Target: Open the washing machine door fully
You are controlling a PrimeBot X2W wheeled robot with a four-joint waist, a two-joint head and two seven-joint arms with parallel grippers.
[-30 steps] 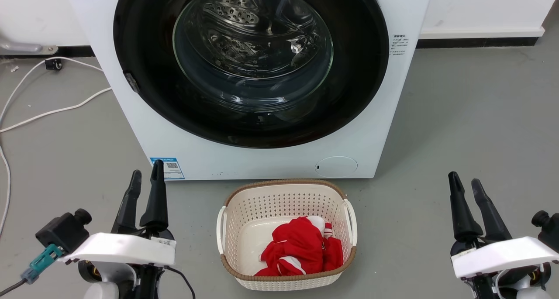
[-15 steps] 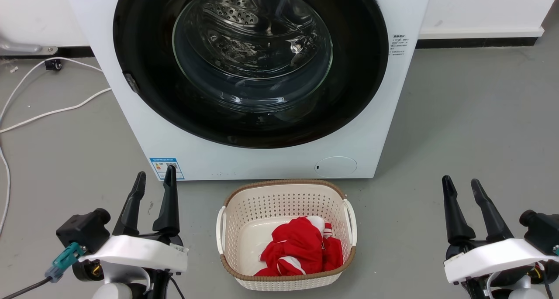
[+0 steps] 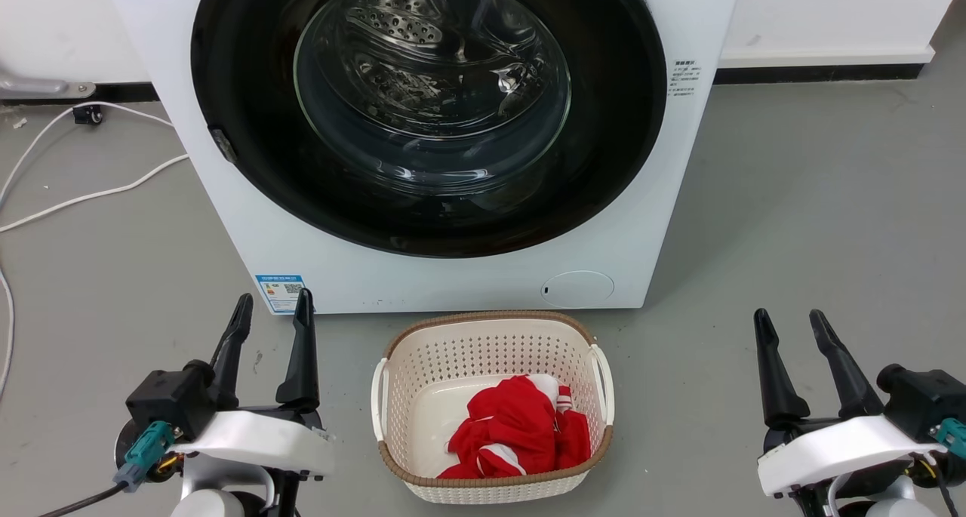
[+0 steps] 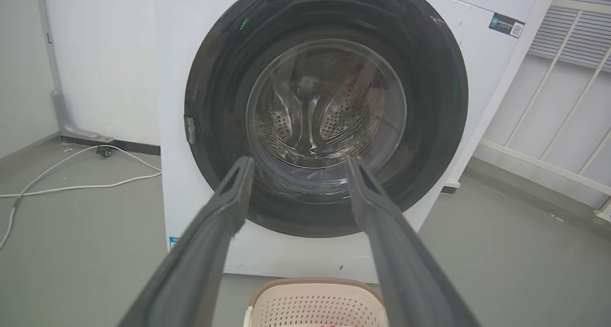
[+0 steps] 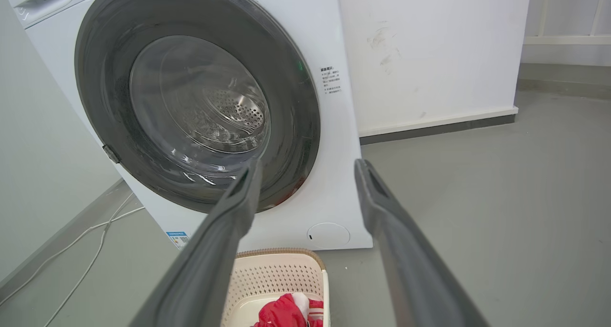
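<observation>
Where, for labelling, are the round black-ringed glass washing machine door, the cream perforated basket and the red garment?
Black-ringed washing machine door [image 3: 430,87]: head view, glass bowl's centre.
Cream perforated basket [image 3: 490,347]: head view, far wall.
Red garment [image 3: 521,434]: head view, cloth's middle.

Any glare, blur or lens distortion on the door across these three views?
Head view: sharp, even light, bright reflections streak the washing machine door glass. Left wrist view: white machine body edges slant under the wide lens; left gripper fingers look soft up close. Right wrist view: same slant, right gripper fingers soft.
</observation>
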